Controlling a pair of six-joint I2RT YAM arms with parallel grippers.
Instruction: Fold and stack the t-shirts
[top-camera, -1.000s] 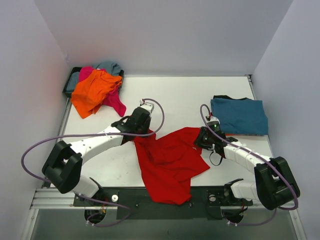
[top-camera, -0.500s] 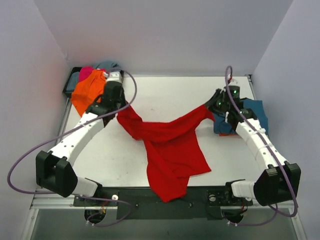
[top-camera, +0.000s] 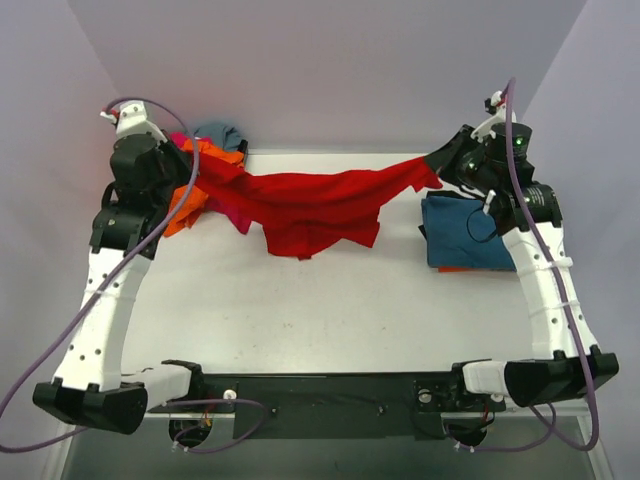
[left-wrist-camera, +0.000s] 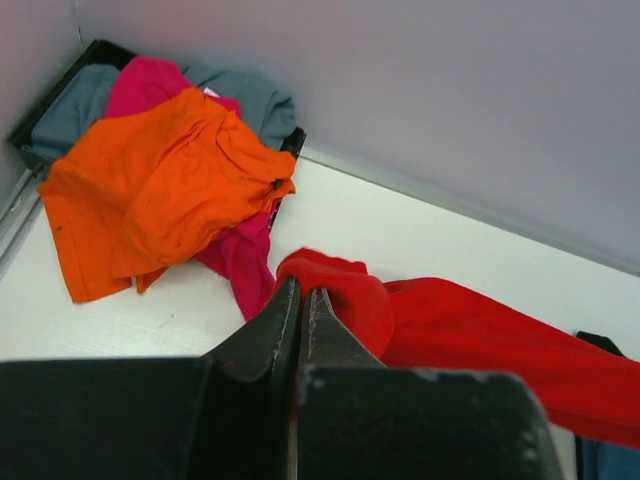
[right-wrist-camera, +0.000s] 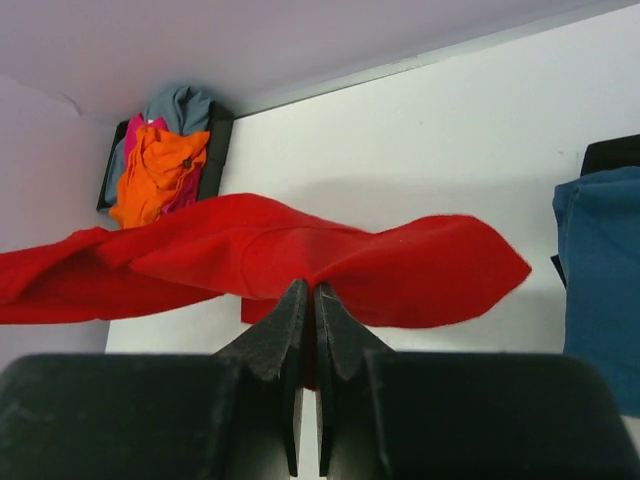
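From above, the red t-shirt hangs in the air, pulled taut between the left gripper and the right gripper. Each gripper pinches one end of it. The middle sags below the line between them, roped and bunched rather than spread. This looks like the spreading-out step before a fold. To do it well, both pinches should hold firm and come down level and together. They should draw toward the arm bases so the hanging edge meets the table first and the rest rolls out flat. The twist may need a shake or a fresh grip nearer the corners. The cloth should land between the grippers, not on the heap under the left one nor on the folded teal t-shirt just below the right one. Both arms are lifted high and reach far and wide apart, each close to full stretch

From the left wrist, the fingers are pressed together on a rounded fold of red cloth, which runs off to the gripper's right. Ahead and to its left lie the orange t-shirt, a pink t-shirt and a grey-blue t-shirt, heaped in and over a black bin

From the right wrist, the fingers are closed on the red cloth, which stretches away to the gripper's left above the table. The teal t-shirt lies low on the gripper's right
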